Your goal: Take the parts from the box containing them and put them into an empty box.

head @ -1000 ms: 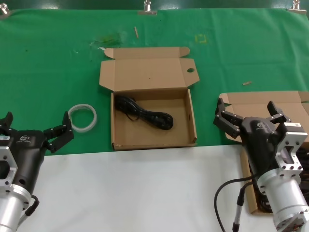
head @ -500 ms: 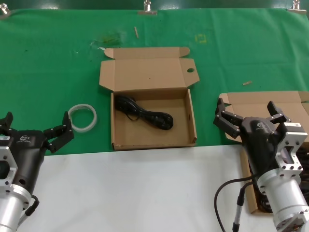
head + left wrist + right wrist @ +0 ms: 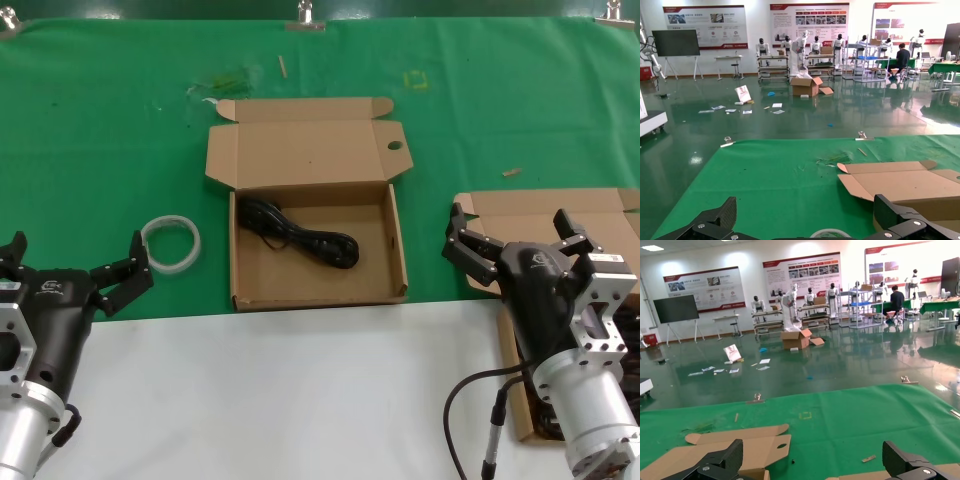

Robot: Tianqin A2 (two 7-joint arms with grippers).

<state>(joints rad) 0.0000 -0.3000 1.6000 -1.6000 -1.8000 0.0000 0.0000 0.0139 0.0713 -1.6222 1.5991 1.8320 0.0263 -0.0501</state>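
One cord (image 3: 300, 236) lies in holed-lid box (image 3: 316, 240), mid-desk. Plain-lid box (image 3: 545, 212) at right, mostly hidden behind right end effector (image 3: 510, 244); black cords inside partly seen. Left end effector (image 3: 72, 272) near tape ring (image 3: 171, 243). Both end effectors spread apart, empty. Transfer partly done, judged.

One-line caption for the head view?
Both open pincers, left and right, flank a holed-lid box holding one black cord coil.

I am seeing matt brown cardboard boxes (image 3: 318, 255), a glossy black cord (image 3: 300, 237), green cloth (image 3: 100, 130), and my brushed-metal wrists.
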